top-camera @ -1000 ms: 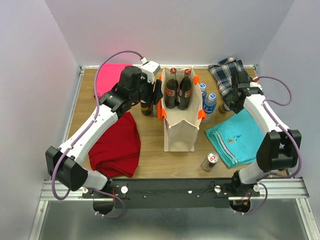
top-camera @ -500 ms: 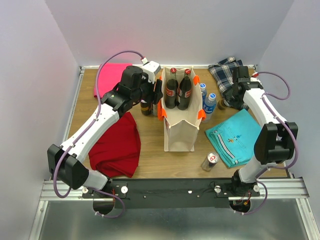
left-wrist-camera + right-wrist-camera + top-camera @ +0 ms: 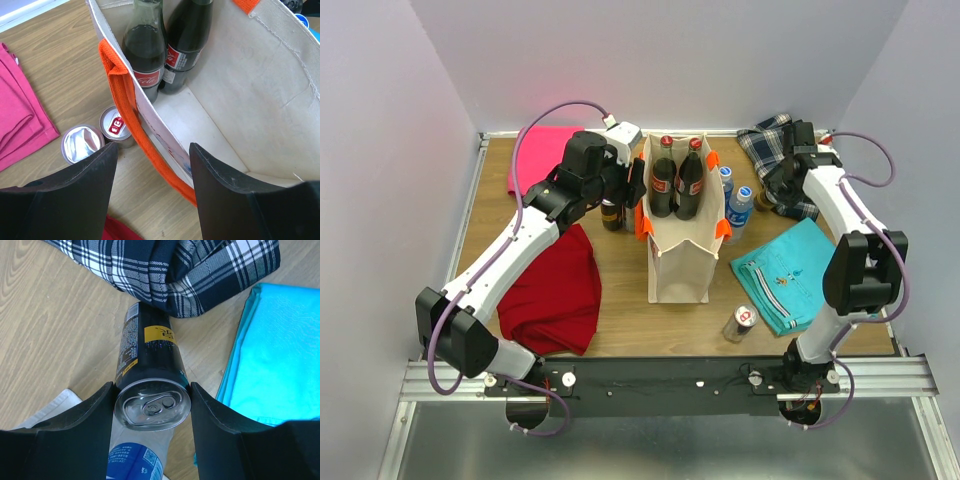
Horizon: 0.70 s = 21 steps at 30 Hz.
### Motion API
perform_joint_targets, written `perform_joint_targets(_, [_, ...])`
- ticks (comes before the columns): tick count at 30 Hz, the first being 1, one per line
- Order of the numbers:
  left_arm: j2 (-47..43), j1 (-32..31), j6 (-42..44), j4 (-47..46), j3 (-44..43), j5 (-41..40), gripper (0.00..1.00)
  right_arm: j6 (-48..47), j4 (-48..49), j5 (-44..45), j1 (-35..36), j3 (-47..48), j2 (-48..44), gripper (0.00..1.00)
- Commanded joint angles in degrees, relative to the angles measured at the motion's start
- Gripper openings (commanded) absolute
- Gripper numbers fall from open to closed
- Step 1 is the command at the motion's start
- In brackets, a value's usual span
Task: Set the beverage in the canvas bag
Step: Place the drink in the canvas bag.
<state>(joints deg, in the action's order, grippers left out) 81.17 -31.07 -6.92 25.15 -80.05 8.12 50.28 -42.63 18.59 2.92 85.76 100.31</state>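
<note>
Canvas bag (image 3: 680, 265) with two cola bottles (image 3: 664, 185) inside

Bright, even overhead light is filling every view. Soft shadows are lying just beside the canvas bag (image 3: 680, 262). Left of it, a can top (image 3: 81, 144) is glaring.

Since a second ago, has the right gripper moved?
Yes. The right gripper has shifted away from the teal cloth, toward the plaid cloth at the back.
</note>
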Motion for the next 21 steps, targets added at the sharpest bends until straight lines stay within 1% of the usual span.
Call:
perform_joint_targets(1, [0.22,0.39,0.15,-1.33,-1.78,-1.27,0.68,-2.03,2.46,2.06,-0.54,2.75,-0.64,0.01])
perform_joint_targets(6, [0.13,0.40,0.15,-1.59,-1.95,-1.26,0.68,-4.57,2.82,2.59,-0.54,5.64,-2.66,0.01])
perform_joint_targets(11, [-0.04,0.40,-0.02,-2.47,-2.04,-0.74,0.68,-6.25,0.54,2.33,-0.54,10.30,-4.42,0.01])
perform_joint_targets(21, [0.13,0.31,-0.29,-3.35,-2.48,1.11,0.68,-10.11,-1.66,1.10,-0.54,15.57,-8.55,0.01])
